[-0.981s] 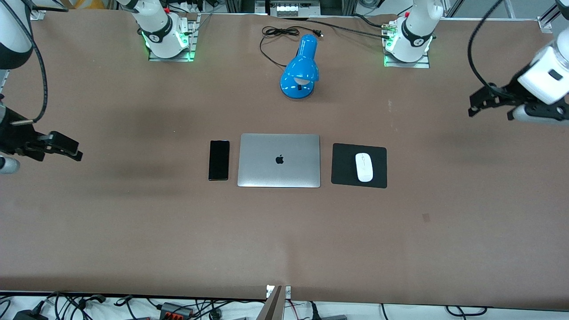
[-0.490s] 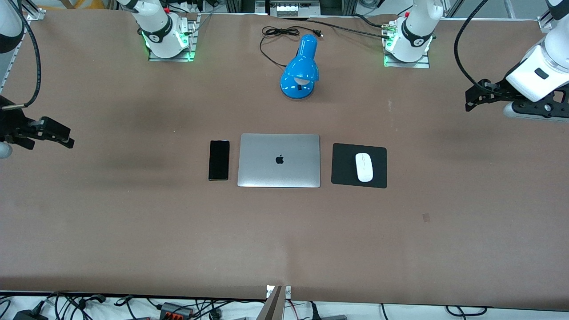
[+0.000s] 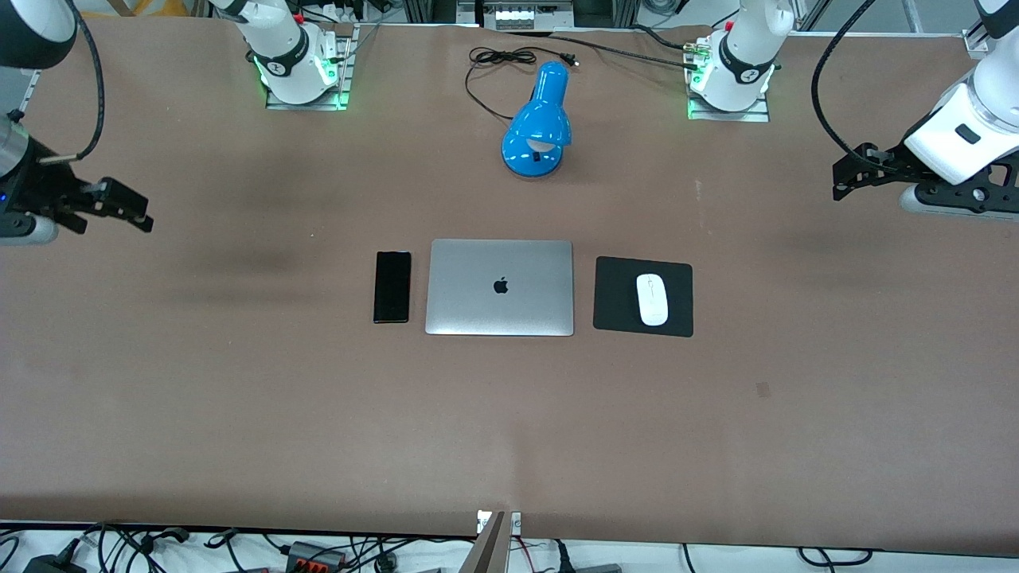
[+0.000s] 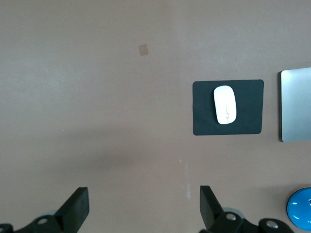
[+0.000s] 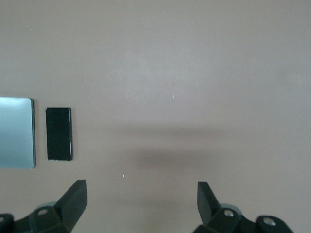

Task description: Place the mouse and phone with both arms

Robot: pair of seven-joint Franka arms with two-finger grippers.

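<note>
The white mouse [image 3: 652, 299] lies on a black mat [image 3: 617, 296] beside the silver laptop [image 3: 500, 287], toward the left arm's end; it also shows in the left wrist view [image 4: 225, 104]. The black phone [image 3: 392, 286] lies flat on the table beside the laptop, toward the right arm's end, and shows in the right wrist view [image 5: 59, 133]. My left gripper [image 3: 849, 181] [image 4: 144, 208] is open and empty, up over bare table at the left arm's end. My right gripper [image 3: 131, 208] [image 5: 141, 203] is open and empty, over bare table at the right arm's end.
A blue desk lamp [image 3: 539, 123] with a black cord [image 3: 497, 59] lies farther from the front camera than the laptop. The two arm bases [image 3: 298, 68] [image 3: 732, 76] stand along the table's top edge. A small patch [image 3: 763, 389] marks the table.
My right gripper has moved toward the robots' side of the table. My left gripper shifted slightly the same way, then stayed still. Mouse and phone have not moved.
</note>
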